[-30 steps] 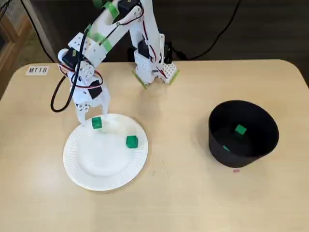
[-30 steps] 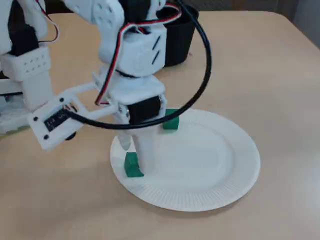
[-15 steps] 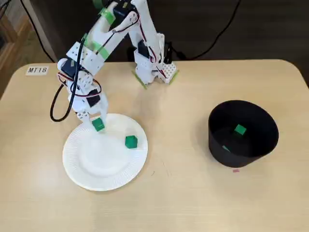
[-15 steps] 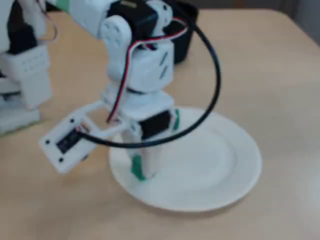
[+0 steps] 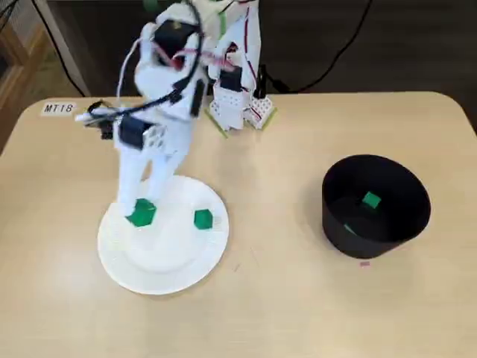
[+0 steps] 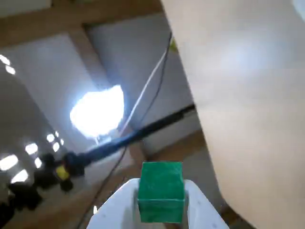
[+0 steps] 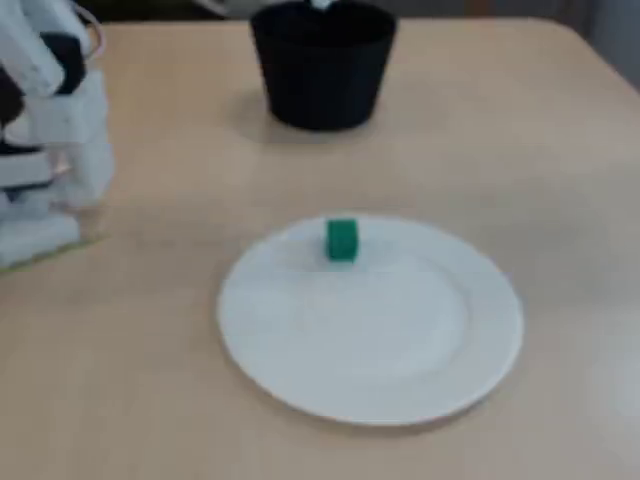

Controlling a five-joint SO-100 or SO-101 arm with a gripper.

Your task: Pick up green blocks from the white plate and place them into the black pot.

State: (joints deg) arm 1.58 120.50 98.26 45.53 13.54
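My gripper (image 5: 141, 210) is shut on a green block (image 5: 139, 215) and holds it in the air over the left part of the white plate (image 5: 165, 262). In the wrist view that block (image 6: 161, 196) sits clamped between the white fingers (image 6: 200, 208). A second green block (image 5: 203, 218) lies on the plate near its right rim, and the other fixed view shows it (image 7: 342, 240) alone on the plate (image 7: 400, 340). The black pot (image 5: 408, 216) stands at the right with a green block (image 5: 371, 200) inside. From the low fixed view the pot (image 7: 322, 62) is at the back, and the gripper is out of frame.
The arm's base (image 5: 237, 104) is clamped at the table's far edge, with black cables behind it. A label reading MT18 (image 5: 58, 108) is stuck at the far left corner. A small pink mark (image 5: 364, 262) lies in front of the pot.
The gripper closed on the left block and lifted it off the plate. The arm has risen out of the low fixed view; one block stays on the plate.
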